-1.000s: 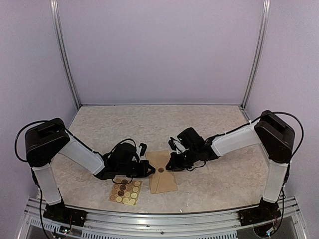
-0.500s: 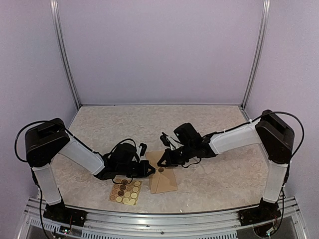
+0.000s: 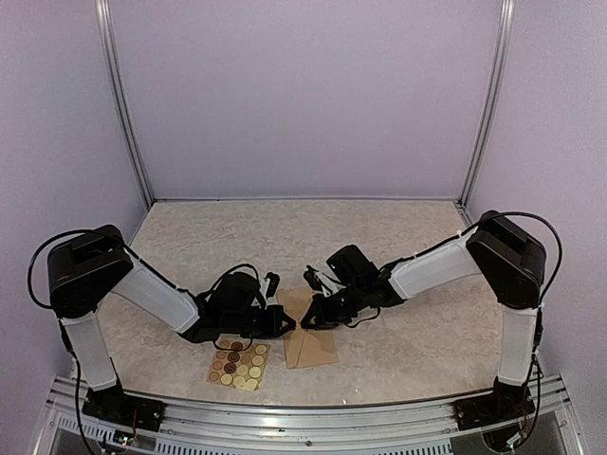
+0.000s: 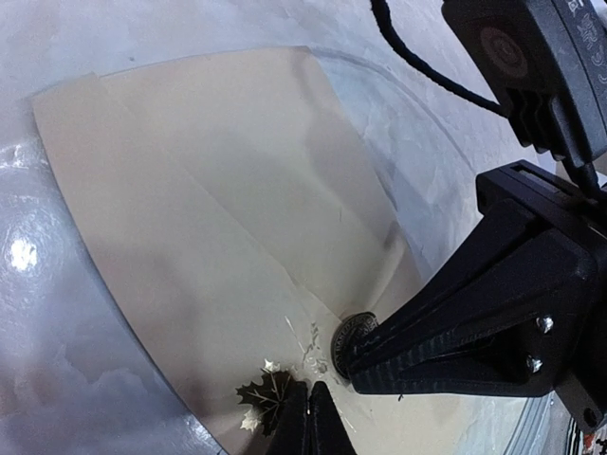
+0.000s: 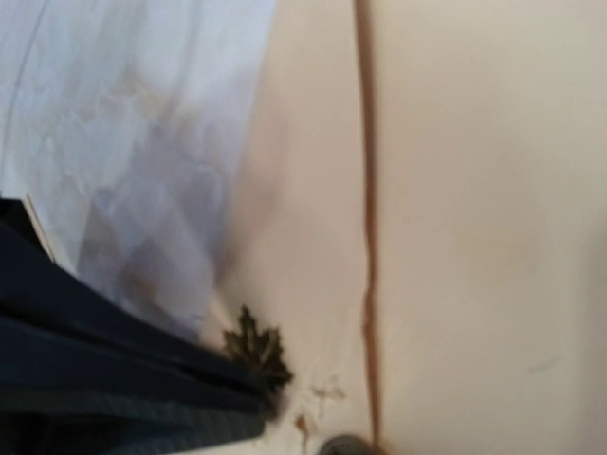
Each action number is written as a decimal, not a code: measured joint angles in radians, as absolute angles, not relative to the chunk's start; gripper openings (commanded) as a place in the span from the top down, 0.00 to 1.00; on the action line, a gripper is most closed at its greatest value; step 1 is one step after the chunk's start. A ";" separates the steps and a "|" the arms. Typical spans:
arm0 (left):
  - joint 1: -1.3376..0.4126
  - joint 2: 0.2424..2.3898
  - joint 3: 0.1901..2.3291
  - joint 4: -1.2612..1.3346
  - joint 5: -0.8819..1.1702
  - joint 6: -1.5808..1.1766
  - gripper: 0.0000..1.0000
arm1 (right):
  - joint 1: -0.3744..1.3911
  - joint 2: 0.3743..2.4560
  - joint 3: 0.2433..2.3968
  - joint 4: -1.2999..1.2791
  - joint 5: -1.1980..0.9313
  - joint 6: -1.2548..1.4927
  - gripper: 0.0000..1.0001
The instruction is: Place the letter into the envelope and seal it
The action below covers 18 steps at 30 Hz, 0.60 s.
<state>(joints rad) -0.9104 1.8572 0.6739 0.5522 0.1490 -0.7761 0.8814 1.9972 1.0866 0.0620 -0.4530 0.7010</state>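
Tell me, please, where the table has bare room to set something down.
Bare: the back half of the table, from the arms to the rear wall; also near right, between envelope and right arm's base. Crowded: near centre, where left gripper and right gripper meet on the envelope, sticker sheet beside it.

No word, number or brand name could be read in any view. The nearest thing to a sign was a small dark maple-leaf figure (image 4: 268,393) on the tan envelope (image 4: 218,218), close to the point of its flap; it carried no lettering. The round sticker (image 4: 353,332) at the flap's point was half covered, and only a ridged dark rim showed, with nothing legible on it. The sticker sheet (image 3: 238,364) showed tan and brown rounds whose designs were too small to make out. A round emblem (image 4: 503,45) on the black housing above the envelope was blurred and could not be read
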 measured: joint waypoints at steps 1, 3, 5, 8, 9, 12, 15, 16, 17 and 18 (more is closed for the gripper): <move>-0.910 1.857 0.673 0.553 0.149 -0.776 1.00 | 0.881 1.997 1.087 0.062 -0.453 0.701 1.00; -0.910 1.857 0.673 0.552 0.149 -0.776 1.00 | 0.881 1.997 1.087 0.061 -0.452 0.701 1.00; -0.910 1.857 0.674 0.552 0.149 -0.776 1.00 | 0.881 1.997 1.086 0.060 -0.447 0.704 1.00; -0.910 1.857 0.674 0.552 0.149 -0.776 1.00 | 0.881 1.996 1.079 0.064 -0.435 0.715 1.00; -0.910 1.857 0.674 0.552 0.149 -0.776 1.00 | 0.881 1.994 1.077 0.067 -0.431 0.720 1.00; -0.910 1.857 0.673 0.552 0.149 -0.776 1.00 | 0.880 1.983 1.062 0.073 -0.418 0.728 1.00; -0.910 1.857 0.673 0.552 0.149 -0.776 1.00 | 0.880 1.970 1.047 0.072 -0.402 0.731 1.00; -0.910 1.857 0.674 0.552 0.149 -0.776 1.00 | 0.879 1.967 1.043 0.072 -0.399 0.732 1.00; -0.911 1.857 0.673 0.552 0.149 -0.776 1.00 | 0.879 1.964 1.040 0.072 -0.396 0.734 1.00; -0.911 1.857 0.674 0.552 0.149 -0.776 1.00 | 0.879 1.961 1.037 0.071 -0.395 0.735 1.00</move>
<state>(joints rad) -0.9108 1.8572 0.6739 0.5522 0.1486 -0.7765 0.8787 1.9614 1.0370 0.0708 -0.3946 0.7345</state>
